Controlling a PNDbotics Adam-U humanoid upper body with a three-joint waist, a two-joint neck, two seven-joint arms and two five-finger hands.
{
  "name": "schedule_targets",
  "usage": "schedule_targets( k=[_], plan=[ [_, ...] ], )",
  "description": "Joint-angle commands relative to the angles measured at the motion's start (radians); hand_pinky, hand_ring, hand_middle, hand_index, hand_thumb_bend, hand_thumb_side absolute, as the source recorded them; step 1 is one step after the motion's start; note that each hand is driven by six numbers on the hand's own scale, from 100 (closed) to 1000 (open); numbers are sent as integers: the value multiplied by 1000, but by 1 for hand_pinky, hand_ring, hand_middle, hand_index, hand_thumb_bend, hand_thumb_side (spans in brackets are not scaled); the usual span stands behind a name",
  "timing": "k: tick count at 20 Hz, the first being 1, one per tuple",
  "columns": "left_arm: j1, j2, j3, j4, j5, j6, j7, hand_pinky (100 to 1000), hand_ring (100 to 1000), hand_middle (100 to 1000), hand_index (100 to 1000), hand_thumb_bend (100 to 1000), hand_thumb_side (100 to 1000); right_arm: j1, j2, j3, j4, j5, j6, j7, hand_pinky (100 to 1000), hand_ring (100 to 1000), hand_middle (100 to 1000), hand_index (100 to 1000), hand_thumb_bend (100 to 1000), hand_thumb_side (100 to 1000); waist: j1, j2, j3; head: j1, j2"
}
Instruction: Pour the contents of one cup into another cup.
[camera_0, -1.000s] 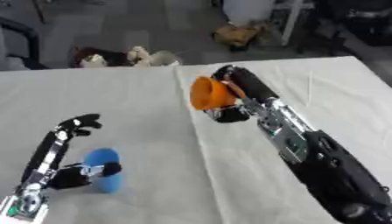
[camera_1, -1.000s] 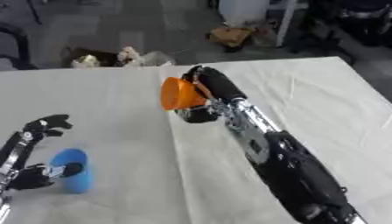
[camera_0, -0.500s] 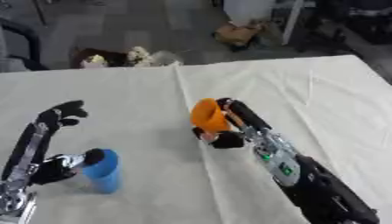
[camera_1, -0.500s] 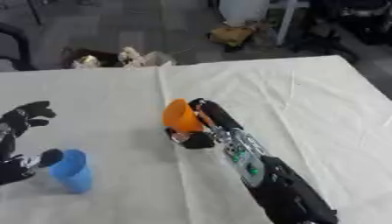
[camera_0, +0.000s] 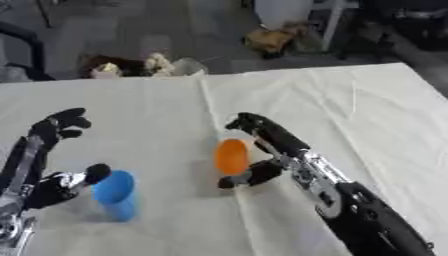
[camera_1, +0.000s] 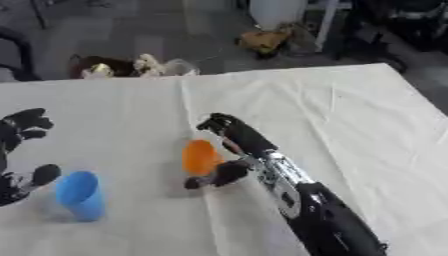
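An orange cup (camera_0: 232, 156) is loose between the open fingers of my right hand (camera_0: 262, 134), low over the white cloth near the middle. The fingers reach over its far side and the thumb (camera_0: 248, 176) sits under its near side. The cup is tipped, with its mouth facing left towards me. A blue cup (camera_0: 115, 194) stands upright on the cloth at the lower left, a hand's width from the orange one. My left hand (camera_0: 58, 125) is open beside it, fingers raised well above and left of the cup, thumb (camera_0: 90, 174) close to its rim. What the cups hold is hidden.
The white cloth (camera_0: 367, 115) covers the table and has creases running across it. Beyond the far edge on the floor are a dark heap with pale objects (camera_0: 127, 65), a brown item (camera_0: 271, 37) and chair legs.
My right hand has carried the orange cup down and closer to the blue cup, tipping it. The left hand has risen away from the blue cup. The camera has not shifted.
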Motion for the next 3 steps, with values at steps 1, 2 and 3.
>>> schedule_targets(
  k=[1, 2, 3],
  plan=[
    [-5, 15, 17, -23, 13, -2, 7, 762, 816, 634, 835, 1000, 675, -4, -38, -29, -69, -23, 21, -24, 976, 963, 770, 847, 851, 706, 1, -19, -2, 4, -9],
    [-4, 16, 19, -23, 17, -2, 8, 761, 816, 634, 835, 1000, 676, 0, -44, -35, -87, -39, 29, -25, 973, 959, 761, 843, 851, 706, 1, -19, -2, 5, -9],
    [-3, 16, 21, -23, 20, -2, 8, 756, 816, 634, 835, 1000, 681, 5, -50, -42, -105, -58, 37, -23, 963, 947, 739, 831, 849, 705, 1, -19, -2, 5, -10]
  ],
)
